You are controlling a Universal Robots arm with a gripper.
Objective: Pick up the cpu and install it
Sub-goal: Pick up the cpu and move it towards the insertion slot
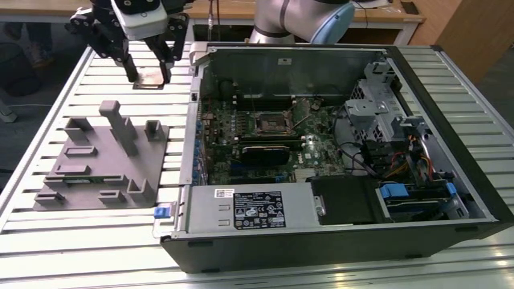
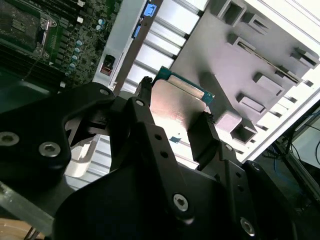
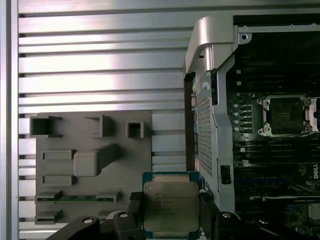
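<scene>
Silvery lid up, the cpu is clamped by its edges in my gripper's fingers, level above the slatted tabletop beside the open case, presumably to meet the empty socket flat.

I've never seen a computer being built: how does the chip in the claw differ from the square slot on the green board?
The cpu has a silvery metal top; the socket is a dark recess in a metal frame. The cpu hangs clamped in the gripper over the slatted table, outside the case; the socket sits fixed on the motherboard inside the case. Both are square.
</scene>
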